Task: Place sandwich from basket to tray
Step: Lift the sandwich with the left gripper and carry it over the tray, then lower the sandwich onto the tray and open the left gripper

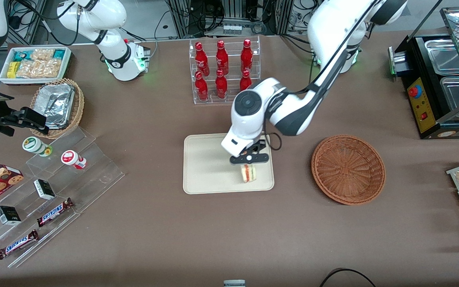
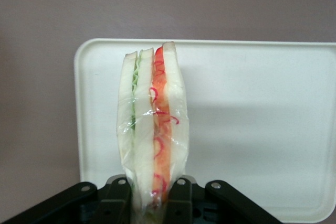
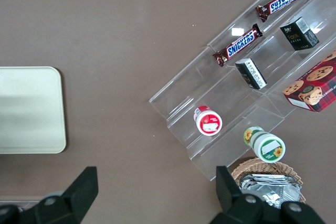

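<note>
The sandwich (image 1: 248, 173), a wrapped wedge of white bread with red and green filling, stands on edge over the cream tray (image 1: 205, 167), at the tray corner nearest the front camera and toward the basket. My gripper (image 1: 248, 164) hangs just above it, shut on the sandwich. In the wrist view the sandwich (image 2: 152, 129) rises from between the two black fingers (image 2: 116, 199), which press its sides, with the tray (image 2: 252, 129) under it. The reddish-brown woven basket (image 1: 348, 169) sits beside the tray toward the working arm's end, with nothing in it.
A clear rack of red bottles (image 1: 223, 69) stands farther from the camera than the tray. Clear tiered shelves with snack bars and cups (image 1: 50, 187) and a tan basket of foil trays (image 1: 58, 105) lie toward the parked arm's end. A black appliance (image 1: 436, 83) stands toward the working arm's end.
</note>
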You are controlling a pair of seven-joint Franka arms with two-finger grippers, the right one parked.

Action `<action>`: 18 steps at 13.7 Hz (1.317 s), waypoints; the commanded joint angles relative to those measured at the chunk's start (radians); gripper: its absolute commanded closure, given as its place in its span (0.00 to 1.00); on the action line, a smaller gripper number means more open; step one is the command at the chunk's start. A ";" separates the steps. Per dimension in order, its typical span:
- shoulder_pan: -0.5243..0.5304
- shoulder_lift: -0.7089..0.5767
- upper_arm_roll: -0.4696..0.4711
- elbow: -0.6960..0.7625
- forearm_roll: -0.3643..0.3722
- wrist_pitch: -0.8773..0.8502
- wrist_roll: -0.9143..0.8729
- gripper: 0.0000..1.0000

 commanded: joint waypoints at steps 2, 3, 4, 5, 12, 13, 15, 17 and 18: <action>-0.027 0.075 0.010 0.073 0.024 0.064 -0.039 1.00; -0.040 0.092 0.010 0.076 0.033 0.087 -0.039 1.00; -0.072 0.109 0.016 0.090 0.064 0.095 -0.041 1.00; -0.079 0.132 0.017 0.099 0.081 0.098 -0.053 1.00; -0.109 0.180 0.017 0.110 0.110 0.119 -0.079 1.00; -0.109 0.181 0.017 0.110 0.109 0.119 -0.079 1.00; -0.121 0.188 0.017 0.109 0.109 0.119 -0.081 0.79; -0.124 0.188 0.017 0.106 0.110 0.119 -0.079 0.03; -0.124 0.186 0.017 0.104 0.110 0.118 -0.079 0.00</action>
